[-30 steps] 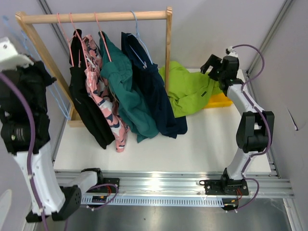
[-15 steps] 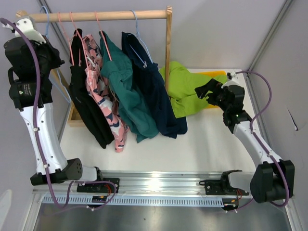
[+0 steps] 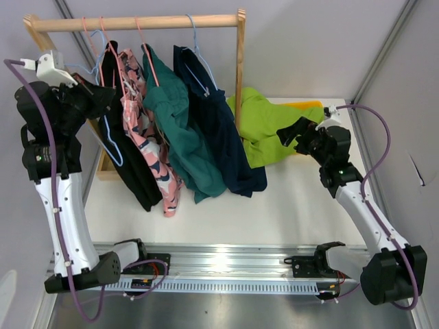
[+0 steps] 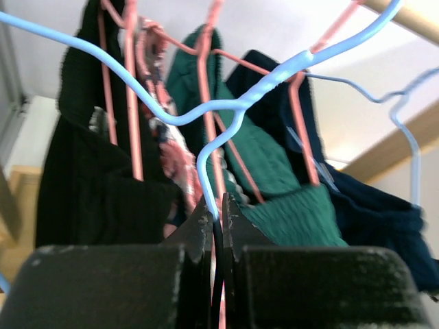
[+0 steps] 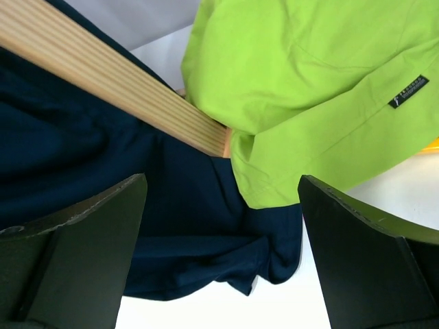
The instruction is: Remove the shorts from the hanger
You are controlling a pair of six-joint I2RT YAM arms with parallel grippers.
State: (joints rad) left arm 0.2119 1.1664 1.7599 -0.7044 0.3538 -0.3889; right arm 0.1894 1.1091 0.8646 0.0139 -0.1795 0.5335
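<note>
Black [image 3: 127, 161], pink patterned [image 3: 154, 161], teal [image 3: 182, 137] and navy shorts [image 3: 223, 130] hang on wire hangers from the wooden rod [image 3: 137, 24]. Lime green shorts [image 3: 264, 127] lie crumpled on the table behind the rack's right post. My left gripper [image 3: 103, 96] is shut on the wire of a bare light-blue hanger [image 3: 111, 147] in front of the black shorts; the left wrist view shows that wire [image 4: 233, 106] pinched between my fingertips [image 4: 216, 205]. My right gripper [image 3: 291, 130] is open beside the green shorts, with the navy shorts [image 5: 171, 205] and green shorts [image 5: 295, 89] ahead of it [image 5: 221, 179].
The wooden rack's right post [image 3: 240, 62] stands between the navy and green shorts and crosses the right wrist view [image 5: 110, 82]. A yellow bin [image 3: 305, 106] lies partly under the green shorts at the back right. Another light-blue hanger [image 4: 408, 137] hangs further right.
My left arm swung from the far left in towards the rack, carrying the blue hanger in front of the black shorts. My right arm moved from the yellow bin to beside the green shorts.
</note>
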